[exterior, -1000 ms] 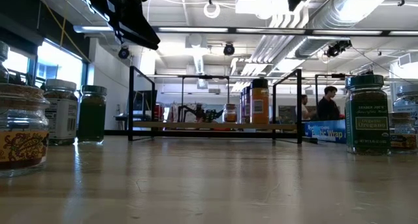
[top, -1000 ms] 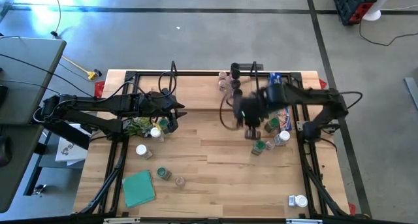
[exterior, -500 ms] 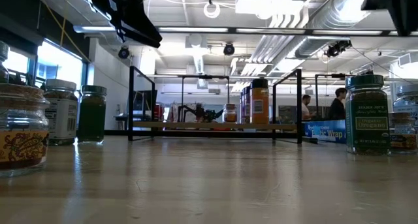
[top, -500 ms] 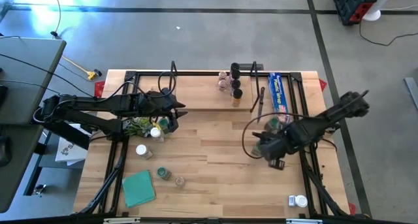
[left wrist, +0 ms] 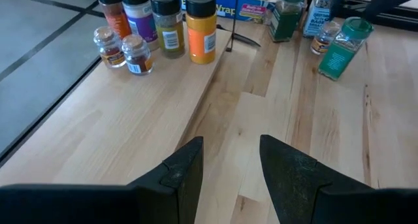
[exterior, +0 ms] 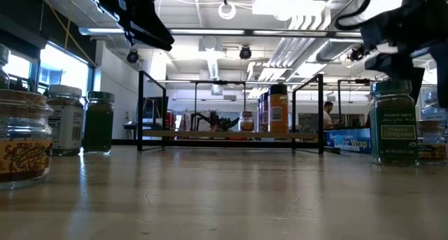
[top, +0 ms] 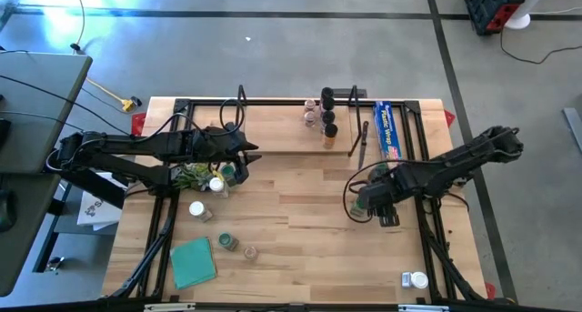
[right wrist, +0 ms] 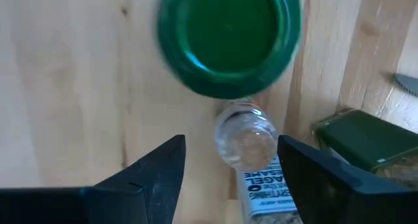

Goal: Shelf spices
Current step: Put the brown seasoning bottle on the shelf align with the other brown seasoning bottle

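Right pincer point(right wrist: 228, 168) has dropped over a green-lidded clear spice jar point(right wrist: 228, 38).

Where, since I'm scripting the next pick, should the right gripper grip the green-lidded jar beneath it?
Grip the round green lid from straight above: the jar stands upright, lid facing up. Put the right gripper's open fingers on the two sides facing bare wood; a clear-topped jar crowds another side.

Two dark jointed arms with looping black cables, each pincer point(left wrist: 228, 168) point(right wrist: 228, 172) with two broad black fingers.
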Robot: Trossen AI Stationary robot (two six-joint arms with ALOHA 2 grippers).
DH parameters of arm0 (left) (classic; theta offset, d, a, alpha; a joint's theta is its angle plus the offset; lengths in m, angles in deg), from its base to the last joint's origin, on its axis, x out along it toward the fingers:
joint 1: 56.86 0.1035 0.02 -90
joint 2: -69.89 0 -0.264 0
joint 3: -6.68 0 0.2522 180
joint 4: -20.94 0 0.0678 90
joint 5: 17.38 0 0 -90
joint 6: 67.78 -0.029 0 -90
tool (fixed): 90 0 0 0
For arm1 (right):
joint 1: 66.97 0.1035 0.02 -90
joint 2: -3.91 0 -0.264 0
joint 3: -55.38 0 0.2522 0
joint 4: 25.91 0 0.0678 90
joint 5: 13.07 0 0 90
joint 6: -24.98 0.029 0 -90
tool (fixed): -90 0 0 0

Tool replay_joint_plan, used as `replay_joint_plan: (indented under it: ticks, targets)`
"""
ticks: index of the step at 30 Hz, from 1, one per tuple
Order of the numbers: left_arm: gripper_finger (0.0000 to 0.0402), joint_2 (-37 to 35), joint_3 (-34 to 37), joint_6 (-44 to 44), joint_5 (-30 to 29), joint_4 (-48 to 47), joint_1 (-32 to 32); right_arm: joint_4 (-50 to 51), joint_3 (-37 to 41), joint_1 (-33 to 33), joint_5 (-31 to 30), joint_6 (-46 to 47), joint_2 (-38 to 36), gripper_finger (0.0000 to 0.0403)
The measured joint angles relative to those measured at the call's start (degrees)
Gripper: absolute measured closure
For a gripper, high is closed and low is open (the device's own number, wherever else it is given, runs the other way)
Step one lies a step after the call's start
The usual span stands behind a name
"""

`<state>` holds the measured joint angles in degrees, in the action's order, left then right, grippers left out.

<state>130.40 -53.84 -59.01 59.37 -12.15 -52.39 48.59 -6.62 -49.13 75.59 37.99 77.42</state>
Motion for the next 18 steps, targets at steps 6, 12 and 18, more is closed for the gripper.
replay_joint_plan:
  ticks: [6, 12, 18]
  targets:
    - [0.0257, 0.02, -0.01, -0.01, 0.0, -0.02, 0.0, -3.0, 3.7, -1.38, 0.02, -1.61, 0.02, 0.0163]
    - [0.0257, 0.02, -0.02, -0.33, 0.01, -0.04, 0.0, -4.0, 6.74, -1.36, -0.37, -1.52, 0.07, 0.0163]
    - [0.0257, 0.02, -0.02, -0.35, 0.0, -0.04, 0.0, -5.86, 6.82, -1.36, -2.03, -1.47, 0.07, 0.0187]
